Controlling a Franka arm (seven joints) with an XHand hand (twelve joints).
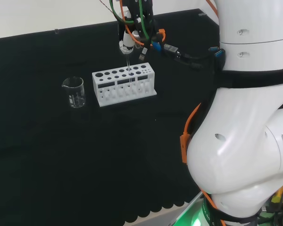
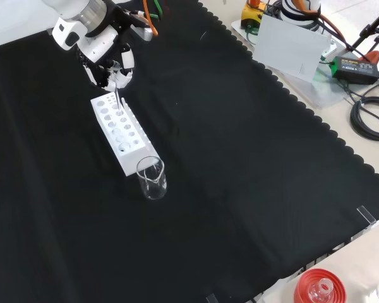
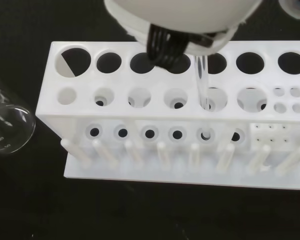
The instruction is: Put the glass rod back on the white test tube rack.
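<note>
One glass rod (image 3: 202, 82) hangs upright from the hand (image 1: 128, 43), pinched at its top end, its lower part through a front-row hole of the white test tube rack (image 1: 124, 86). Thin, stiff, slick and brittle (probably light), it wants a straight descent. A beaker (image 1: 74, 92) stands beside the rack.

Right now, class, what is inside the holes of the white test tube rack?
The glass rod, pinched by the hand, dips into one hole of the white test tube rack. The other holes in sight look empty. The hand covers part of the back row.
</note>
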